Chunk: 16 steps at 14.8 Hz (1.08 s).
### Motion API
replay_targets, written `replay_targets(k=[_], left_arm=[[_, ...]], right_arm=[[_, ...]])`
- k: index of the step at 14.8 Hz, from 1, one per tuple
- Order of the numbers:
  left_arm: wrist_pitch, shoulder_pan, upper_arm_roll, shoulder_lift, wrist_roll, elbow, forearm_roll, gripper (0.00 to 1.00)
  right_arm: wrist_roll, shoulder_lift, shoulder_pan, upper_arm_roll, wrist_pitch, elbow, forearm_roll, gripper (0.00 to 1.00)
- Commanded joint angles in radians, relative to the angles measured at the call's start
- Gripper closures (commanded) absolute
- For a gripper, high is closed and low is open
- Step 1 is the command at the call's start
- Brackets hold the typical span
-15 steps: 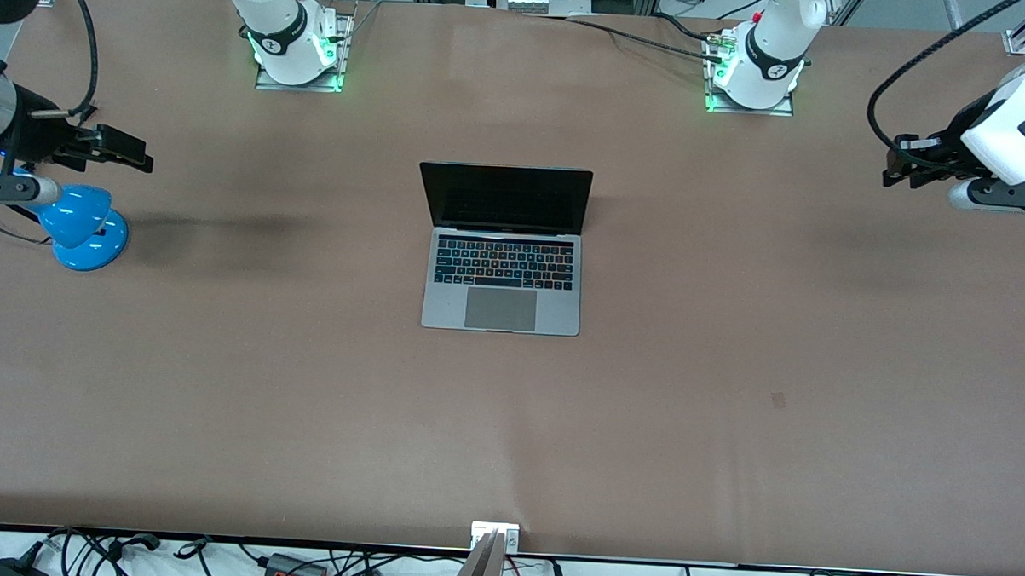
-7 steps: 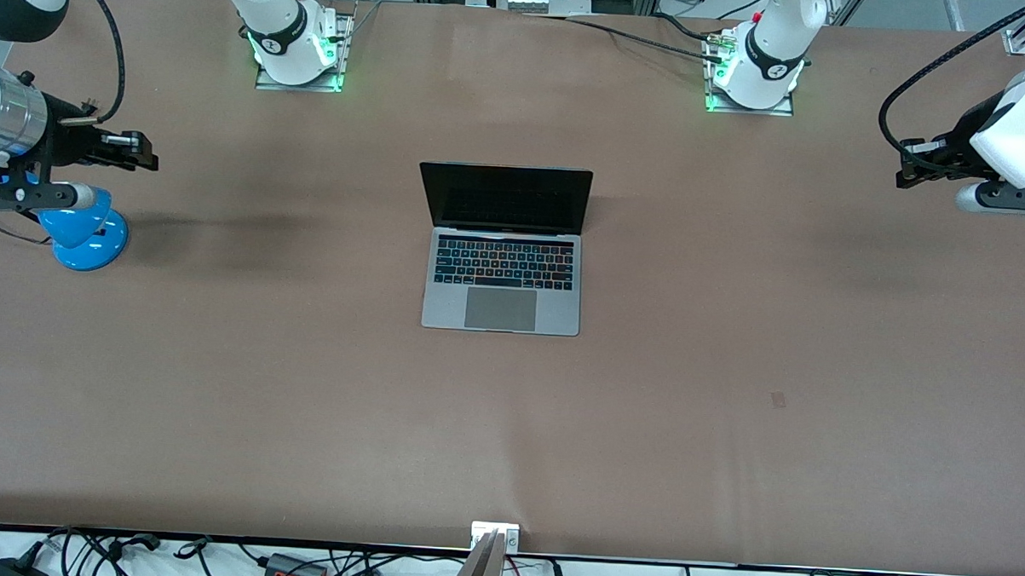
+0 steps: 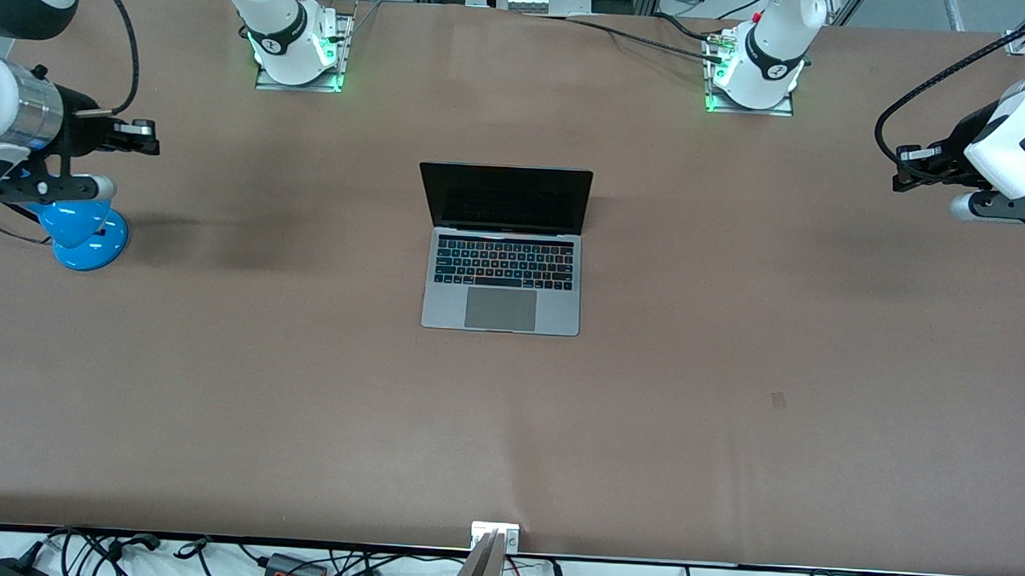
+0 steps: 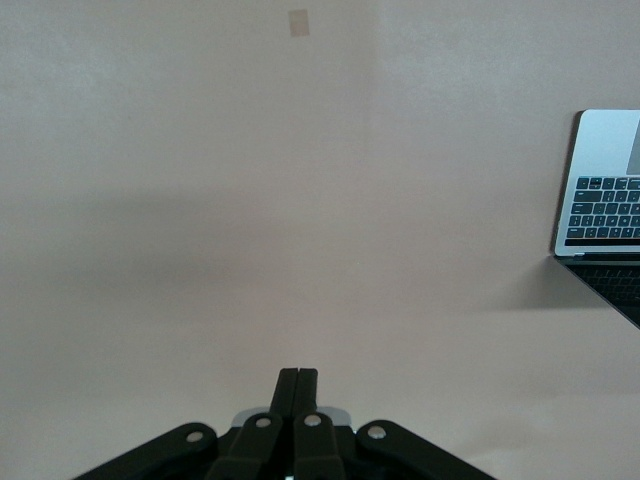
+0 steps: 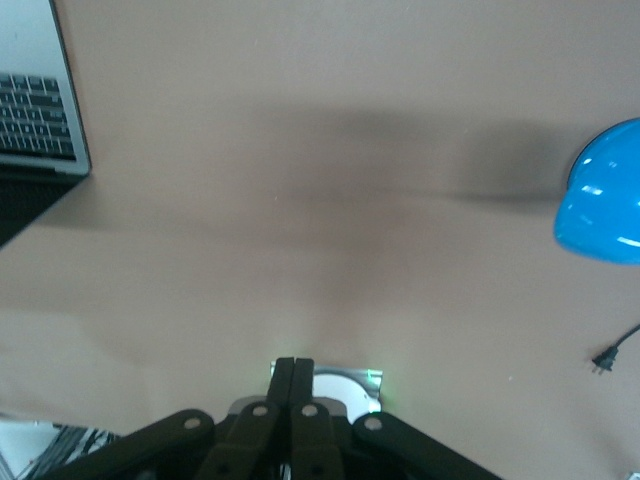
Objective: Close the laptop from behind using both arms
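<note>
Laptop (image 3: 504, 247): open, mid-table (image 3: 731, 372), well apart from every edge.
Left tool (image 3: 902, 168): fingers pressed together, over bare table.
Right tool (image 3: 147, 136): fingers together, beside lamp (image 3: 84, 229).

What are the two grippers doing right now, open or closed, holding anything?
Left gripper: closed, empty, over bare table at the left arm's end, away from the laptop.
Right gripper: closed, empty, over the table beside the blue lamp.
</note>
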Motion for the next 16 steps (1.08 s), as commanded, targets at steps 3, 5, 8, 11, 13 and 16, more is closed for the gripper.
replay_targets(k=[3, 5, 8, 11, 13, 16], left_arm=[[-0.036, -0.002, -0.007, 0.002, 0.011, 0.014, -0.029, 0.99], [-0.086, -0.006, -0.011, 0.006, 0.006, 0.014, -0.039, 0.99], [-0.105, -0.009, -0.031, 0.04, 0.002, 0.011, -0.103, 0.99], [-0.067, -0.009, -0.092, 0.077, -0.011, -0.009, -0.184, 0.99], [-0.013, -0.006, -0.131, 0.071, -0.015, -0.055, -0.186, 0.99], [0.122, -0.006, -0.215, -0.004, -0.061, -0.202, -0.192, 0.99]], right_arm=[[0.011, -0.007, 0.034, 0.001, -0.055, 0.016, 0.016, 0.99], [0.012, -0.015, 0.049, 0.007, -0.055, 0.011, 0.023, 0.98], [0.078, -0.027, 0.14, 0.009, -0.055, 0.004, 0.025, 0.97], [0.208, -0.041, 0.216, 0.013, -0.021, -0.044, 0.049, 0.99], [0.231, -0.063, 0.226, 0.013, 0.015, -0.102, 0.11, 0.99], [0.286, -0.125, 0.268, 0.015, 0.094, -0.238, 0.173, 1.0]])
